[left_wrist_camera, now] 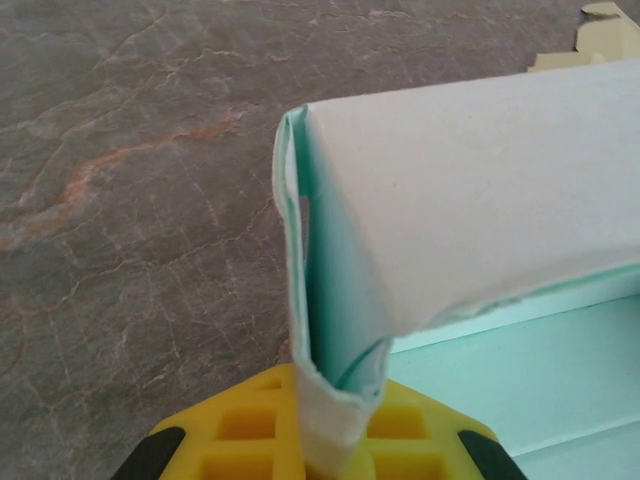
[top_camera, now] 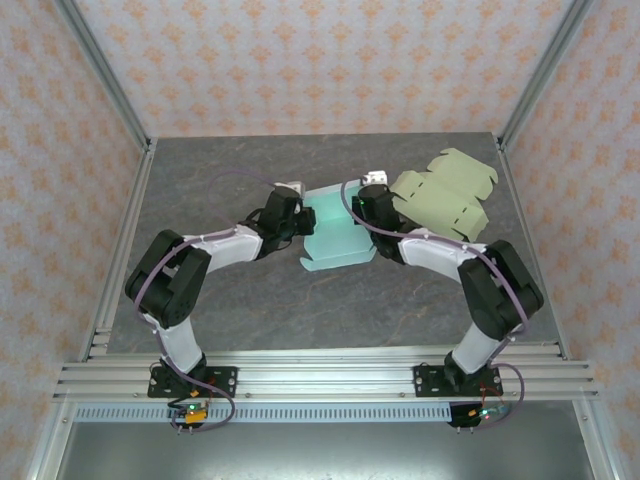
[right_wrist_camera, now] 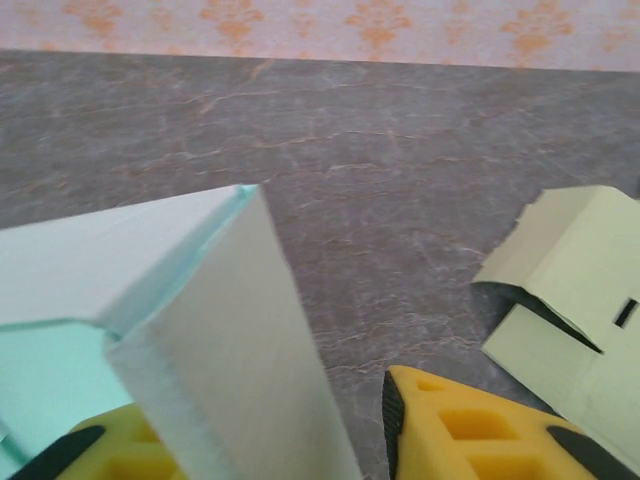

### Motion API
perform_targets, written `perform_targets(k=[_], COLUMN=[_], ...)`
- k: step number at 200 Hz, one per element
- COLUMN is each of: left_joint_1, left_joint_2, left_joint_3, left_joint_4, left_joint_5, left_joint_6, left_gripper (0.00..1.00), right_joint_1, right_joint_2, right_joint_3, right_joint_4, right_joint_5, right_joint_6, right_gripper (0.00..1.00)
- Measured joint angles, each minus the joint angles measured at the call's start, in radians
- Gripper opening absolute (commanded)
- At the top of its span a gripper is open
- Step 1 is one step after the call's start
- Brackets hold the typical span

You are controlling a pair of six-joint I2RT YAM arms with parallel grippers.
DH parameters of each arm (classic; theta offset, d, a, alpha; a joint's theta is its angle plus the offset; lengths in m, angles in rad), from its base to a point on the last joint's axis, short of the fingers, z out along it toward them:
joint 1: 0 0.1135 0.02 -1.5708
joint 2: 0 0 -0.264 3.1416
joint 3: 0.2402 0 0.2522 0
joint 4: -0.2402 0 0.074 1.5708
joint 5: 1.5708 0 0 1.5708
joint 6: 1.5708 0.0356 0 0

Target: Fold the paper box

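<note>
Left jaws pinch teal box (top_camera: pixel 335 240) edge; green sheet (top_camera: pixel 447 192) near its right.

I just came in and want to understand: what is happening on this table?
Two robot arms are folding a mint-green paper box. The left tool is shut on one raised side wall. The right tool stands open astride the opposite wall. A pale yellow-green blank lies unfolded to the right.

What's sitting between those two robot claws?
The mint paper box, in the top view: it lies on the table between the left gripper and the right gripper.
</note>
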Motion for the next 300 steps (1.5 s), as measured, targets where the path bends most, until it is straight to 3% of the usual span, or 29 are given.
perform_targets(k=[62,84,122,148,163,203,239,272,300], left_joint_1=[-0.084,-0.101,-0.101,-0.100,-0.100,-0.103,-0.100,-0.088,-0.075], left_joint_2=[-0.008,-0.023,-0.027,-0.035,-0.040,-0.044,-0.044,-0.044,-0.051], left_joint_3=[0.001,0.011,0.053,0.055,0.062,0.073,0.084,0.106,0.113], left_joint_4=[-0.051,-0.088,-0.175,-0.206,-0.220,-0.265,-0.286,-0.305,-0.302], left_joint_5=[-0.134,-0.158,-0.192,-0.217,-0.237,-0.246,-0.245,-0.245,-0.234], left_joint_6=[-0.142,-0.170,-0.194,-0.201,-0.197,-0.194,-0.209,-0.212,-0.208], left_gripper=[0.00,0.00,0.00,0.00,0.00,0.00,0.00,0.00,0.00], right_joint_1=[0.069,0.073,0.074,0.061,0.051,0.026,-0.011,-0.074,-0.158], right_joint_2=[0.103,0.113,0.121,0.121,0.120,0.074,0.000,-0.089,-0.173], right_joint_3=[0.095,0.102,0.108,0.108,0.106,0.065,-0.002,-0.073,-0.123], right_joint_4=[-0.056,-0.067,-0.047,-0.054,-0.076,-0.074,-0.016,0.030,0.038], right_joint_5=[0.272,0.316,0.282,0.208,0.162,0.049,-0.096,-0.283,-0.512], right_joint_6=[0.037,0.036,0.014,0.004,0.007,0.073,0.127,0.135,0.098], right_gripper=[0.28,0.30,0.25,0.13,0.11,0.24,0.47,0.54,0.59])
